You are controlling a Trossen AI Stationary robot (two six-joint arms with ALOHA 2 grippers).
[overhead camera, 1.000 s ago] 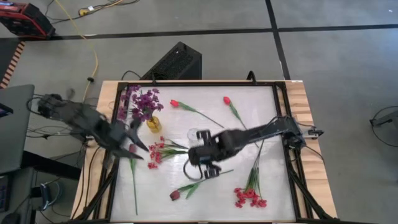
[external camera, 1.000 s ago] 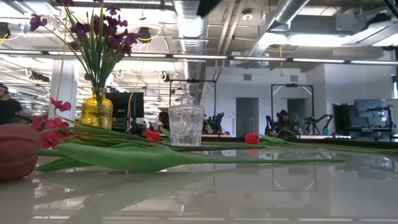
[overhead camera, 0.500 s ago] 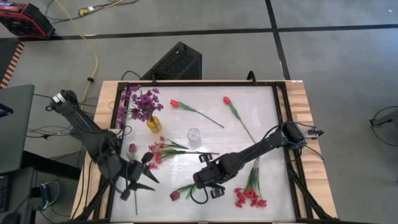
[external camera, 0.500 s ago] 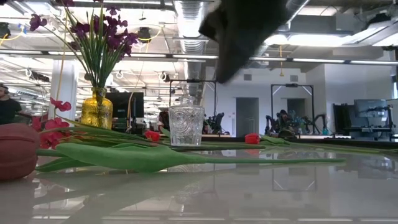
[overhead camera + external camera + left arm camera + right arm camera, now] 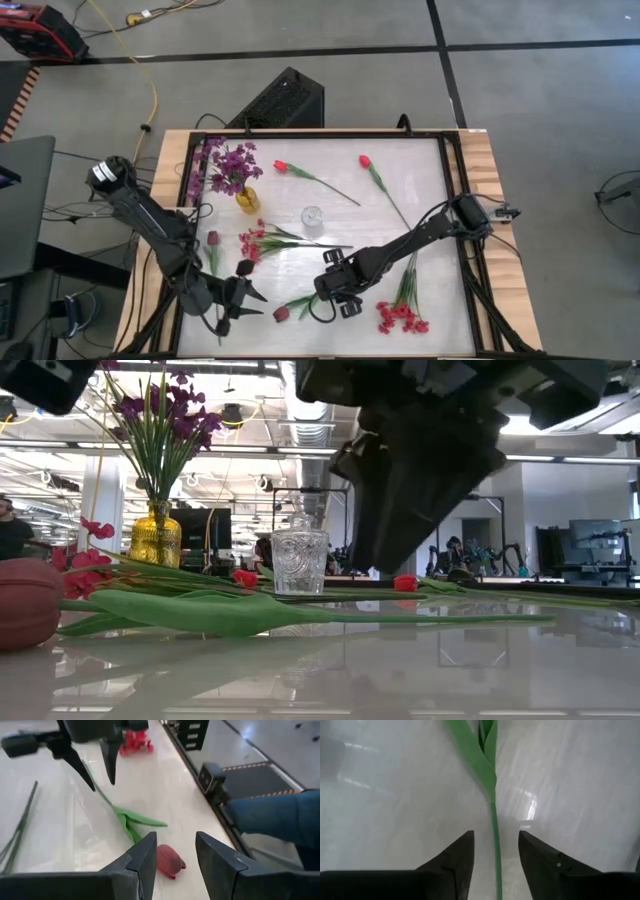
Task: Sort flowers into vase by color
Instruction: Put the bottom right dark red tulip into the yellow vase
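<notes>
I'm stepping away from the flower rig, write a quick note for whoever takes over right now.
Right gripper: open, straddling the stem of the dark tulip near the table's front, not closed on it.
Left gripper: open, empty, hovering over that same tulip's head.
Done: purple flowers stand in the yellow vase.
Left: the glass vase is empty. Two red tulips at the back, another dark tulip on the left and two red sprays lie on the table.
</notes>
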